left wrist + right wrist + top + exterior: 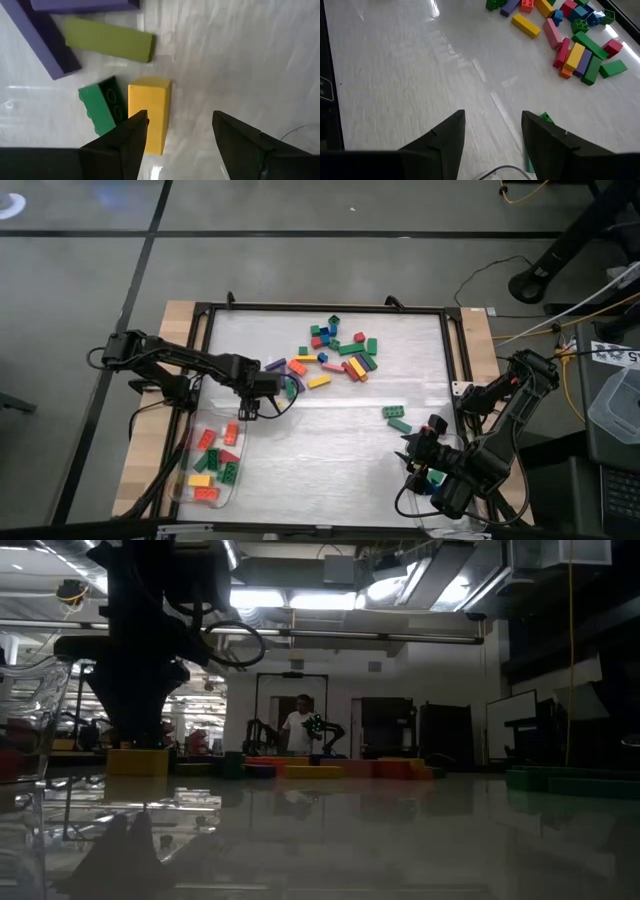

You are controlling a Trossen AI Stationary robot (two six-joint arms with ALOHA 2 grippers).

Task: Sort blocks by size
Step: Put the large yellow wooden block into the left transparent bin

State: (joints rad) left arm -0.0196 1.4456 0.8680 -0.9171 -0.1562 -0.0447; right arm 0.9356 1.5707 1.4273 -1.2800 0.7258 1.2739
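My left gripper [177,120] points down, open, at the left end of the spread of blocks [335,350]. Mostly bare table shows between its fingers. Beside one finger lie a yellow block [150,110] and a short green block [102,110]; past them are a long olive block [110,40] and purple blocks [45,40]. In the low view that gripper [140,730] stands right over the yellow block [137,762]. My right gripper [492,117] waits open above the table's near right corner, slanting down toward two green blocks [396,418]. My left gripper has one fingertip [137,125] in front of the yellow block's nearer end [155,140]. That finger hides the spot, so I cannot tell whether it touches the block. The block lies flat on the table, partly under the gap between the fingers.
A clear tub [185,480] at the near left holds several red, orange, green and yellow blocks. Another tub [437,478] sits under my right arm. A black frame [320,308] borders the white mat. Bare mat lies across the near middle [320,450].
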